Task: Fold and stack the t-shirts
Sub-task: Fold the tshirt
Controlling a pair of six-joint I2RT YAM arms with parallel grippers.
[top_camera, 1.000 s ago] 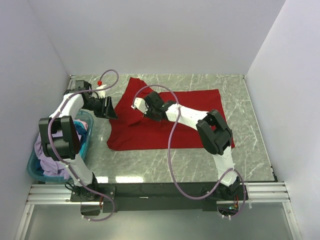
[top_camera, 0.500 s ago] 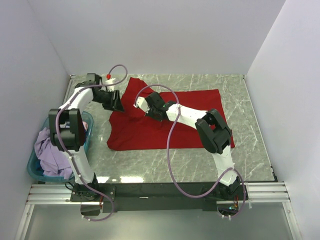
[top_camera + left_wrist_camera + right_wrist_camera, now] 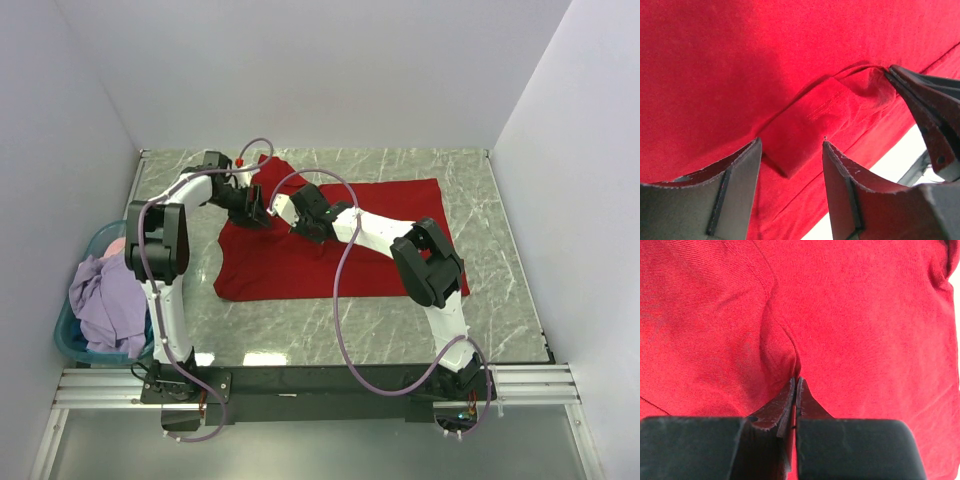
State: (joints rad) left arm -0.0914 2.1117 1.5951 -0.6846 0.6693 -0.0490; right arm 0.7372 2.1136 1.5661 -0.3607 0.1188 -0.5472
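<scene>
Bright, even light; soft shadows across the red t-shirt [image 3: 765, 75]

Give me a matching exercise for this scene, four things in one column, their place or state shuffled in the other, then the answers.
1 left gripper
2 right gripper
3 red t-shirt
4 blue basket

A spread on the table
B shut, pinching red fabric
C holding lavender clothes
D open above a folded flap

Pairs: 1-D, 2-B, 3-A, 4-C

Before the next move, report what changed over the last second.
The left gripper swung from near the basket across to the red shirt, jaws open over a fold, close to the right gripper. The right gripper stayed shut on the shirt; shirt and basket barely moved.
</scene>
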